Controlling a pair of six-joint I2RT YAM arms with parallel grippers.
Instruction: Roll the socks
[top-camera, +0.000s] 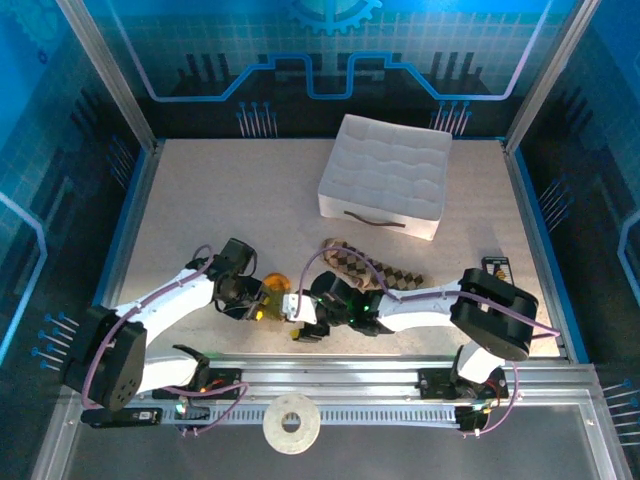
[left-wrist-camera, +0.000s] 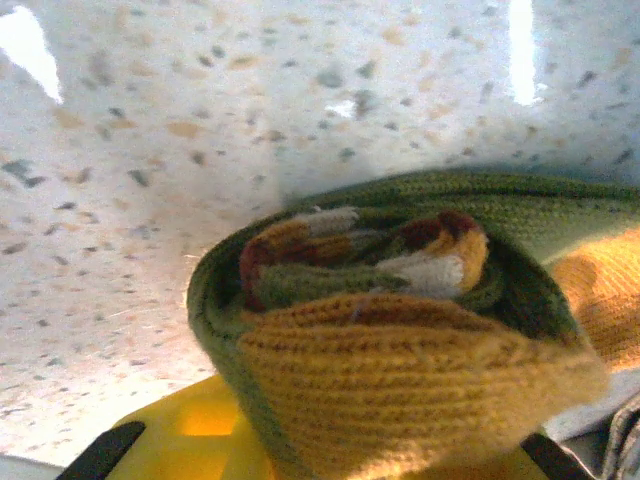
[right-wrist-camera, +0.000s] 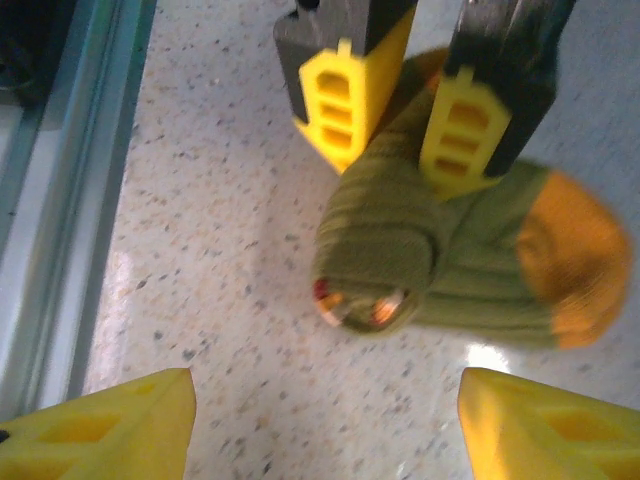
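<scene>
- We saw the olive sock (right-wrist-camera: 440, 260) only partly rolled up on the table (top-camera: 220, 200), near the front edge btw. the arms.
- Left gripper (right-wrist-camera: 397, 160) pinched it; right gripper (right-wrist-camera: 325, 430) hung spread just beside, holding nothing.
- Checked sock (top-camera: 400, 273) lay flat, unrolled, by the right arm, so we judged less than half done.

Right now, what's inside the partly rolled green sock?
In the middle of the partly rolled green sock you can see its stripy cuff curled up, white, orange and dark red. Whatever lies deeper is covered by the green knit wrapped around it.
</scene>
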